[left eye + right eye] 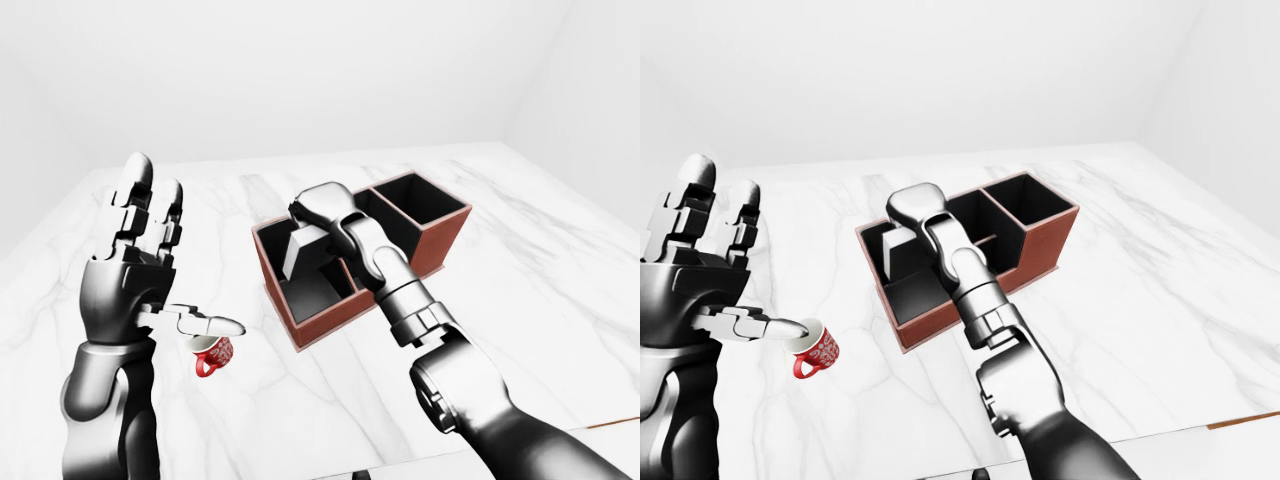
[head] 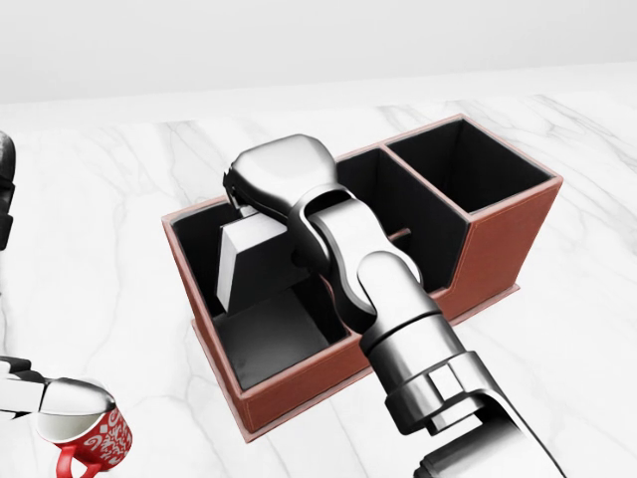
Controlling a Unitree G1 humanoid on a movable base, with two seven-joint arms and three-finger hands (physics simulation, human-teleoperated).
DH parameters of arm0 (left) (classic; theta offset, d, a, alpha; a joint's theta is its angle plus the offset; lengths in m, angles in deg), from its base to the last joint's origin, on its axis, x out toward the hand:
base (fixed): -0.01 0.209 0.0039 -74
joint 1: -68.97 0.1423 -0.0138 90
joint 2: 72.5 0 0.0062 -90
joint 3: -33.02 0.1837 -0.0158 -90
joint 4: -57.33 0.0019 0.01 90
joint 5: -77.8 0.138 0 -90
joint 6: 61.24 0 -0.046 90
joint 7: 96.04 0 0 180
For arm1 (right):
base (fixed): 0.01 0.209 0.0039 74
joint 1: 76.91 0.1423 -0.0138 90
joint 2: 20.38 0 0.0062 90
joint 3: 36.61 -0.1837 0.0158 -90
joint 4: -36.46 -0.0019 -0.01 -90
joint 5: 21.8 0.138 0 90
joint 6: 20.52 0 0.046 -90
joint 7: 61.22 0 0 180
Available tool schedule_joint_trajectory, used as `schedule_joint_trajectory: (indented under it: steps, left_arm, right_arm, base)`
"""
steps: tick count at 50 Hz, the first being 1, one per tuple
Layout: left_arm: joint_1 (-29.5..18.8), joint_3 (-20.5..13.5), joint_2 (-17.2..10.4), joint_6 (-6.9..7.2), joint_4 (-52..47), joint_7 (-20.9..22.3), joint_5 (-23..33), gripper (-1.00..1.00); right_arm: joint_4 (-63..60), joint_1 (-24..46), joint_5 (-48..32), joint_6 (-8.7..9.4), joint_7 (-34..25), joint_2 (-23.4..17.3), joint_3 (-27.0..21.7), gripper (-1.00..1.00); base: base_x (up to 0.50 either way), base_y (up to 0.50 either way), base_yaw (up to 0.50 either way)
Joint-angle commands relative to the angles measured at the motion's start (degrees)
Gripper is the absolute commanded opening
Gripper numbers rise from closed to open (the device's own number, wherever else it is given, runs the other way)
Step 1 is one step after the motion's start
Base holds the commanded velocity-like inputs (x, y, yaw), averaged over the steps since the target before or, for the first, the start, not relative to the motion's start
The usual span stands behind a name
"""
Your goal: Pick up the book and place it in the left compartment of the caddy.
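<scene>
Right hand [image 2: 284, 179] is closed around the top of the grey book [image 2: 249, 261], fingers curled over its upper edge; the book stands tilted inside the left compartment of the red-brown caddy [image 2: 299, 393], directly below the hand, lower end in view. The head view gives this grip close up but shows only a sliver of the left hand. The eye views show the left hand [image 1: 135, 270] raised, fingers spread upright, thumb pointing sideways, holding nothing. A red patterned mug [image 1: 212, 355] stands just beside that thumb, near the left edge of the white marble worktop [image 1: 520, 290], apart from the caddy.
</scene>
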Motion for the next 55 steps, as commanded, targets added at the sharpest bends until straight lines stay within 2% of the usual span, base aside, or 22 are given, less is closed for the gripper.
schedule_joint_trajectory:
  steps: [1,11,34,55]
  left_arm:
    - [0.1,0.1,0.1,0.0,0.3,0.1,0.0,1.0]
    - [0.1,0.2,0.1,0.0,0.3,0.1,0.0,1.0]
    - [0.1,1.0,0.4,0.0,0.5,0.2,0.5,1.0]
    - [0.2,0.9,0.5,0.0,0.6,0.2,0.0,1.0]
  right_arm:
    - [4.6,1.1,1.0,0.0,4.9,0.6,-0.2,-1.0]
    - [7.1,0.1,0.1,0.0,6.6,1.0,0.4,-1.0]
    - [20.9,1.7,-1.0,0.0,16.0,2.0,1.4,-1.0]
    - [29.0,1.6,-2.2,0.0,20.9,2.7,1.9,-1.0]
  base:
    - [0.0,0.0,0.0]
    - [0.0,0.0,0.0]
    - [0.0,0.0,0.0]
    - [0.0,0.0,0.0]
